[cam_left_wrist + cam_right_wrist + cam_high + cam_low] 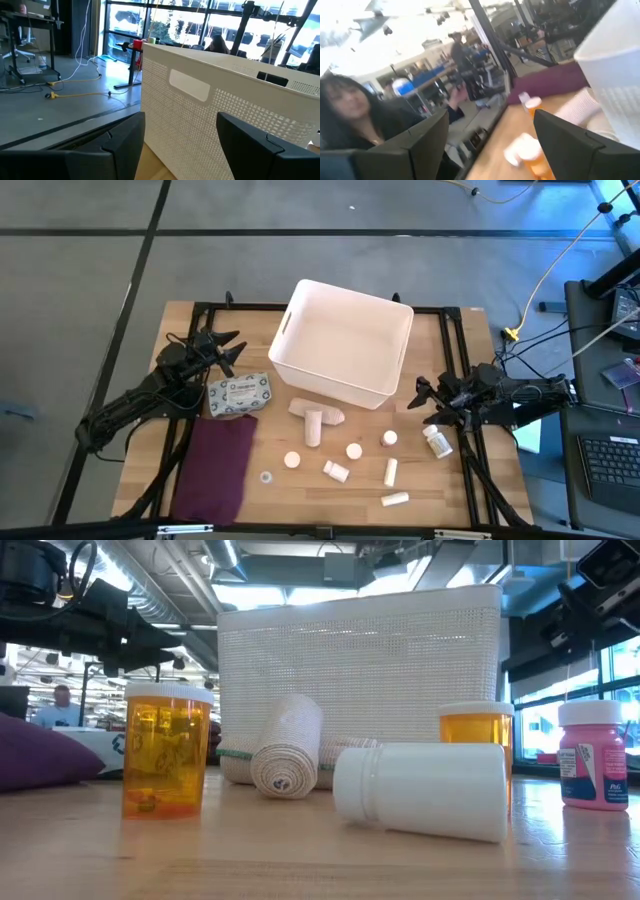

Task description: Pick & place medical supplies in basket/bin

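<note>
- Large white rectangular plastic tub (345,340) with rounded corners and a slot handle, standing at the far middle of the wooden table (450,480); taken as landmark for all places below.
- Left gripper (232,350) just left of the tub, fingers (107,150) spread wide with nothing between them, aimed at the tub's perforated wall.
- Right gripper (417,398) just off the tub's near right corner, fingers (570,142) likewise wide apart and empty.
- Grey-green printed soft packet (239,393) left of the tub's near corner, beside the left gripper.
- Flat maroon cloth (215,467) nearer than the packet, left of the tub.
- Two beige bandage rolls (317,418) touching, just in front of the tub's near wall.
- Small white bottles and round caps (336,471) scattered farther in front of the tub; several lying on their sides.
- Orange pill vials with white caps (166,750) upright in front of the tub.
- White-capped bottle (437,442) right of the tub, near the right gripper; label white and grey.
</note>
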